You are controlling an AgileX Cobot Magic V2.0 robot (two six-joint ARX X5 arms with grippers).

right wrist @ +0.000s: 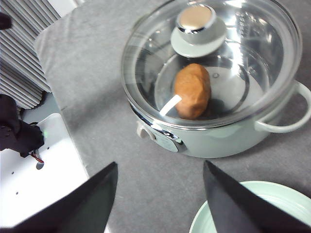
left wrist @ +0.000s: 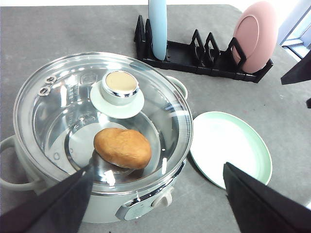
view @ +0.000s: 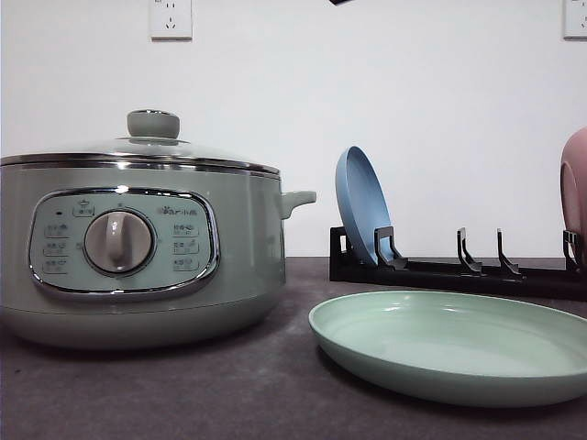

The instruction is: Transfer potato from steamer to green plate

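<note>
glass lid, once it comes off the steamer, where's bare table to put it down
Bare grey table lies behind the steamer, away from the rack, and in front of the steamer and green plate. The gap between steamer and green plate is narrow. The rack side is crowded with the blue plate and pink plate.

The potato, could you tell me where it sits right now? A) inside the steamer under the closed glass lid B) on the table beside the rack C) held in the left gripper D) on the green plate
A: the left wrist view shows the potato lying inside the steamer, seen through the closed glass lid, while the green plate beside it holds nothing.
</note>
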